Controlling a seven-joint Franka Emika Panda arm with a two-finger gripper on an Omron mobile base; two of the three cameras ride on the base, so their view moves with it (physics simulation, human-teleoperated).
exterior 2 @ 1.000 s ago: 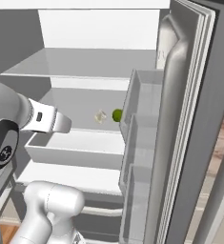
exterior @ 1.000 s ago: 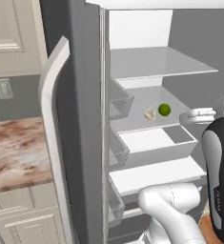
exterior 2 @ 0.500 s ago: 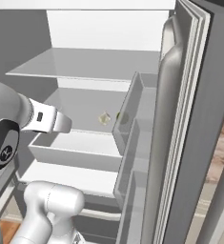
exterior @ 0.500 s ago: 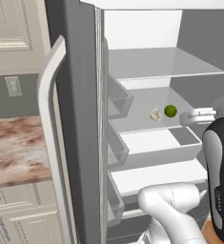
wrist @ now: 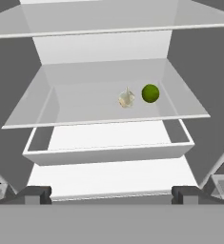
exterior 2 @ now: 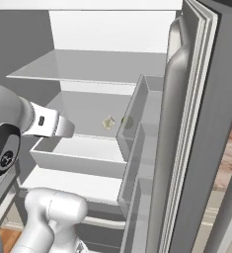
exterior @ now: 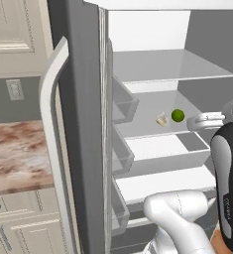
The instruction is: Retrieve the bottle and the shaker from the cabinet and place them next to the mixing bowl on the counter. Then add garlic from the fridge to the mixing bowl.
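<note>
Garlic (wrist: 127, 98) sits on the middle glass shelf (wrist: 27, 110) of the open fridge (exterior: 83, 124), a small whitish bulb just beside a green lime (wrist: 150, 93), the two close but not clearly touching. From the hand view the bulb lies ahead of the gripper (wrist: 111, 193) and above the line of its two dark fingertips (wrist: 35, 193), slightly to the lime's side of centre, with the white drawer (wrist: 108, 152) between the hand and the shelf's front edge. The fingers stand spread wide apart and hold nothing. In the left base view the garlic (exterior: 161, 119) rests toward the shelf's front, lime (exterior: 177, 115) on the side nearer the arm, so the reach probably has to go forward and upward over the drawer and settle on the bulb's far side from the lime to avoid nudging it. The bulb is roundish with a small point on top, so no strong long axis dictates the wrist's turn; I judge that closing across its width from above or the front would suit. In the right base view the garlic (exterior 2: 108, 122) shows beyond the door bins (exterior 2: 137, 123), well apart from the hand.
</note>
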